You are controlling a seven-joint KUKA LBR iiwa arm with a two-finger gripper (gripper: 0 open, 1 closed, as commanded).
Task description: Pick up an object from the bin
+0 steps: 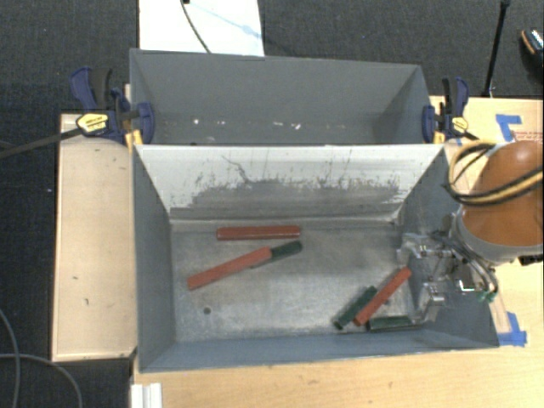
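Note:
My gripper (422,291) hangs low at the bin's right side, its metal fingers pointing down toward the floor near the front right corner. Just left of it lies a red stick, slanting from upper right to lower left. A dark green stick (354,308) lies alongside it, and another short dark piece (389,321) rests by the front wall below the fingers. I cannot make out whether anything sits between the fingers.
Two more red sticks lie at the back left of the floor: one flat along the rear wall (257,233), one slanting with a dark green tip (242,264). The arm's orange cover sits over the right wall.

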